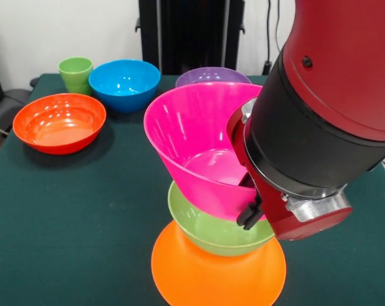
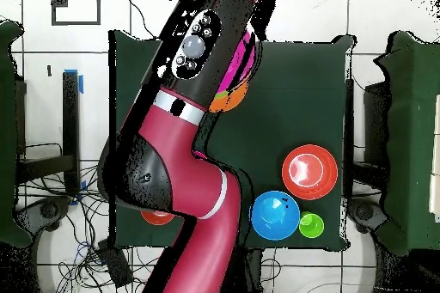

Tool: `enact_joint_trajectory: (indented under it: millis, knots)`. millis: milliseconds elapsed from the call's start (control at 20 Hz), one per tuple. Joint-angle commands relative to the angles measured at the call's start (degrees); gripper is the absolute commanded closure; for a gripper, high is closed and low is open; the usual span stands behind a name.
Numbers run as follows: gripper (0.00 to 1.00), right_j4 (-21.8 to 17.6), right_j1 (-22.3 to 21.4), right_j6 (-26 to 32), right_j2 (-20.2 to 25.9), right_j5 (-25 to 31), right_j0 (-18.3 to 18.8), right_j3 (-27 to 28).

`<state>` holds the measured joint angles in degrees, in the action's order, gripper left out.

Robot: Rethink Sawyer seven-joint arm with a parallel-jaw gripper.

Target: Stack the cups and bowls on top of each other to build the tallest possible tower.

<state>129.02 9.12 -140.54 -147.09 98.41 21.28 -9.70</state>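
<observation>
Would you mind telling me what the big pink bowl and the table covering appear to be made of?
The large pink round bowl looks like glossy moulded plastic: streaky highlights run down its thin, slightly see-through wall. The dark green table covering seems a matte cloth or felt, showing no shine at all.

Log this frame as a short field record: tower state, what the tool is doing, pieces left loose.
tower: upturned orange bowl as base, green bowl on it, pink bowl held tilted above it
tool: holding the pink bowl by its rim
loose pieces: red-orange bowl, blue bowl, light-green cup, purple bowl behind the tower
</observation>
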Motion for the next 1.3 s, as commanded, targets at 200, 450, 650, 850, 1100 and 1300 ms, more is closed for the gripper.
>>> enact_joint_trajectory:
  millis: [200,450,650,850,1100,1300]
  knots:
    - [1.00,-1.67,0.32,-9.00,-6.75,3.18,0.88,2.15]
    - [1.00,-1.70,0.80,-9.31,-6.34,2.25,0.81,2.09]
    - [1.00,-1.42,1.00,-9.84,-6.46,2.10,0.82,2.07]
    - [1.00,-1.03,1.27,-10.21,-6.63,1.39,0.82,2.05]
    - [1.00,-0.82,1.22,-10.46,-6.99,1.37,0.75,2.00]
    - [1.00,-0.80,1.27,-10.65,-6.86,1.00,0.67,1.94]
